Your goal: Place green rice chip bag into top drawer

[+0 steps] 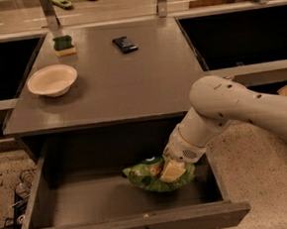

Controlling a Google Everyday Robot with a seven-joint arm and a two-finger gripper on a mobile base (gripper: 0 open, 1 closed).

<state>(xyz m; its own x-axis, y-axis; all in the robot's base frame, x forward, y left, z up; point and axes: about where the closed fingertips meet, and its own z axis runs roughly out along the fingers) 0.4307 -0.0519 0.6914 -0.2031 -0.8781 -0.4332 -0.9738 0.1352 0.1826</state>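
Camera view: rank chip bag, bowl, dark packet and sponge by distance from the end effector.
1. green rice chip bag, held by the end effector inside the top drawer.
2. dark packet, back middle, and bowl, left: too close to call.
3. sponge, far-left corner.

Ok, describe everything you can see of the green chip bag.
The bag is bright green, crumpled and puffy, shiny like foil, with pale and orange-tan print. It sits roughly flat inside the open drawer, right of its middle. The gripper reaches in from the right and is closed on the bag's right half, hiding part of it. Whether the bag rests on the drawer floor or hangs just above it cannot be told.
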